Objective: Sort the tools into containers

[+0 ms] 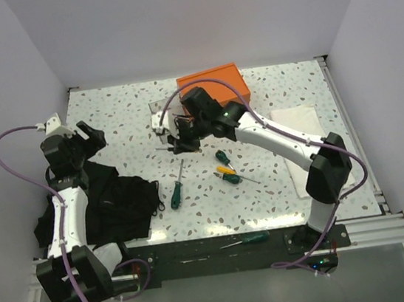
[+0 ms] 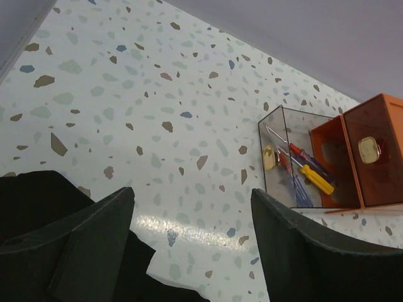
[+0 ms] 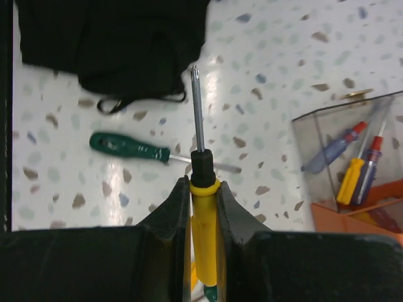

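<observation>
My right gripper is shut on a yellow-handled screwdriver, its shaft pointing away above the table beside the clear bin. The bin holds red-and-blue screwdrivers and a yellow one. It stands against the orange box. A green screwdriver, a stubby green one and a yellow one lie mid-table. My left gripper is open and empty over the cloth's edge, the bin ahead to its right.
A black cloth lies at the left under my left arm. A white folded towel lies at the right under my right arm. Another green screwdriver rests on the near rail.
</observation>
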Available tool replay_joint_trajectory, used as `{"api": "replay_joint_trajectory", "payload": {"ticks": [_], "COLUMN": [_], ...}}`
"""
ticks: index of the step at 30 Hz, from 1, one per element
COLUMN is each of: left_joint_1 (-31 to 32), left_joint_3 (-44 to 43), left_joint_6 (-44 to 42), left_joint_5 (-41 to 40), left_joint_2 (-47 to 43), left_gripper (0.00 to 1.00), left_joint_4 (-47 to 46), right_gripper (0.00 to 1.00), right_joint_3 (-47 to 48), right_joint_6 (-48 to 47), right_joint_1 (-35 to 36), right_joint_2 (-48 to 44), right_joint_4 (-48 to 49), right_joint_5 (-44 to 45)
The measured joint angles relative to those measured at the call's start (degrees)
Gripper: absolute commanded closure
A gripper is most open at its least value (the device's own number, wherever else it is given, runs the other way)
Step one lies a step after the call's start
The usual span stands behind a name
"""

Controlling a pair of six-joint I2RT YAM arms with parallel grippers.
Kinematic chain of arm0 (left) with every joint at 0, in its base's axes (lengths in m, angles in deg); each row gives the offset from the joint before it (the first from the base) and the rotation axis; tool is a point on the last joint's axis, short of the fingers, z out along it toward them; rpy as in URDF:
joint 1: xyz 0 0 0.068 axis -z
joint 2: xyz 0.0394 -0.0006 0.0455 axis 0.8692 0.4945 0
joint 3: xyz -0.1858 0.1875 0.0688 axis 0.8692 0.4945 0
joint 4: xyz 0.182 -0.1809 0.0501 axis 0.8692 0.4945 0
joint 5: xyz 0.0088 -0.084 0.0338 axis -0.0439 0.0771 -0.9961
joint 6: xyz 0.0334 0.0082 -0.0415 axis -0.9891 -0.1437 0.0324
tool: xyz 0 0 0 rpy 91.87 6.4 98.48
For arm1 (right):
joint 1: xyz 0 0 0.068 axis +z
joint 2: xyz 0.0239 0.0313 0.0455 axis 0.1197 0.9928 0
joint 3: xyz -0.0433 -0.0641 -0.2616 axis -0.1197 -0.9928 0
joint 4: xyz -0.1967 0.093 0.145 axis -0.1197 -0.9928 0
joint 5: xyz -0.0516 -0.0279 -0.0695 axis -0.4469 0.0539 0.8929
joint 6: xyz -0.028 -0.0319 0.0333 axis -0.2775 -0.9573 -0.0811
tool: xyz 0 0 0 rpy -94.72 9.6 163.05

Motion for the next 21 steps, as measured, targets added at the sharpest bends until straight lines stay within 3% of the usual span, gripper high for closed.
{"api": "replay_joint_trajectory", "payload": {"ticks": [4,8,15,21], "left_joint_1": [0.00,0.00,0.00,0.00], "left_joint_3": [0.00,0.00,0.00,0.00], "left_joint_6": [0.33,0.44,0.37,0.20], "left_joint_5": [0.15,0.20,0.09,0.02], "left_joint_2": [0.15,0.15,0.11,-0.04], "left_gripper": [0.21,0.21,0.21,0.21], "left_joint_4": [-0.17,-0.20,0.04,0.26], "right_gripper": [1.00,1.00,1.00,1.00], "right_joint_3": [9.29,17.59,28.85,32.74], "right_joint_6": [13.62,21.09,23.34,23.10], "right_joint_1": [-0.57,-1.03,-1.97,-3.13], "right_joint_2": [5.49,15.74,31.87,36.06], "right_joint_4": [6.25,11.17,11.76,11.41], "right_joint_5": [5.70,13.49,25.88,31.21]}}
